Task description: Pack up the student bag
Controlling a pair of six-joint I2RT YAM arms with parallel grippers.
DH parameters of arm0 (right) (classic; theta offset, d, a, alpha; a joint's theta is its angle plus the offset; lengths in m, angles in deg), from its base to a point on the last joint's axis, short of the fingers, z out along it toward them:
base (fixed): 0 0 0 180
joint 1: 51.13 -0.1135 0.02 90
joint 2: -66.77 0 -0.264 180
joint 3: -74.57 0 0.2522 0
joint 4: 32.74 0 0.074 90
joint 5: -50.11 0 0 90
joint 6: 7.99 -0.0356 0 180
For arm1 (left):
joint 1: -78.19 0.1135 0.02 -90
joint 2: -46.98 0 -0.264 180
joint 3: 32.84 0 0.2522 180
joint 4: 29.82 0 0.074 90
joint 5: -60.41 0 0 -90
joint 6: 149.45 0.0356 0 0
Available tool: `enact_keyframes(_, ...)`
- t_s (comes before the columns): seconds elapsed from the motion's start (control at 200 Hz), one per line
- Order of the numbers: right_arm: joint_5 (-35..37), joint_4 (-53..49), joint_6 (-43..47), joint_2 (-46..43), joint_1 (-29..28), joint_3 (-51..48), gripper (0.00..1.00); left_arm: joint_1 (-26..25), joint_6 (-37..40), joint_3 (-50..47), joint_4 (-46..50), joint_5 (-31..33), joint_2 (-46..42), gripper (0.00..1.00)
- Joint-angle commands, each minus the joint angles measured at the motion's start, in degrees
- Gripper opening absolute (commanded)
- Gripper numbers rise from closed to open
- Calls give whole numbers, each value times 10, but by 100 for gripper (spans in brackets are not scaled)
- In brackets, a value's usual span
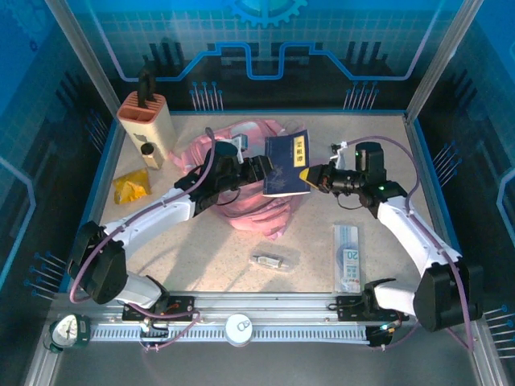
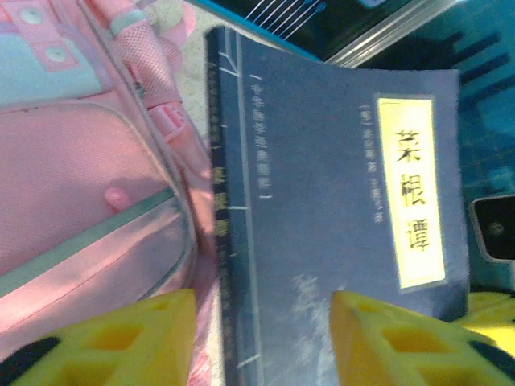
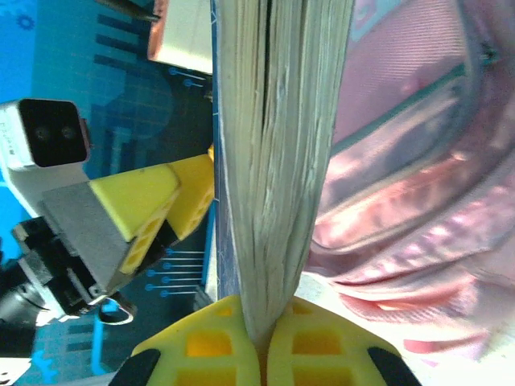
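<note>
The pink student bag [image 1: 256, 211] lies slumped in the middle of the table, partly under both arms. A dark blue book [image 1: 287, 165] with a yellow title label is held up over the bag's right side. My right gripper [image 1: 308, 176] is shut on it; in the right wrist view its fingertips [image 3: 261, 347] pinch the book's page edge [image 3: 278, 153], with the bag [image 3: 418, 161] to the right. My left gripper [image 1: 259, 170] is at the book's left edge. In the left wrist view the gripper [image 2: 261, 338] is open, its yellow fingers [image 2: 121, 338] apart in front of the cover [image 2: 338, 201], beside the bag [image 2: 88, 177].
A beige box-shaped holder with a black top [image 1: 145, 121] stands at the back left, with a small yellow packet [image 1: 130, 186] in front of it. A small clear item [image 1: 268, 260] and a long flat packet [image 1: 348, 257] lie on the near table.
</note>
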Motion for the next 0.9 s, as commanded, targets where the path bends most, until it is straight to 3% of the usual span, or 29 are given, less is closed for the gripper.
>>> enact_keyframes(0.0, 24, -91, 81, -37, 23, 14, 0, -3, 148, 24, 101, 7, -7, 54)
enact_keyframes(0.105, 34, -139, 117, -55, 43, 1, 0, -8, 229, 41, 177, 8, 24, 60)
enact_keyframes(0.315, 56, -207, 170, -85, 80, -36, 0, -66, 370, 45, 199, 104, 74, 69)
enact_keyframes(0.71, 29, -234, 202, -98, 157, -63, 0, -82, 446, 125, 220, 161, 210, 75)
enact_keyframes(0.896, 21, -220, 194, -92, 157, -69, 0, -82, 445, 141, 210, 153, 236, 66)
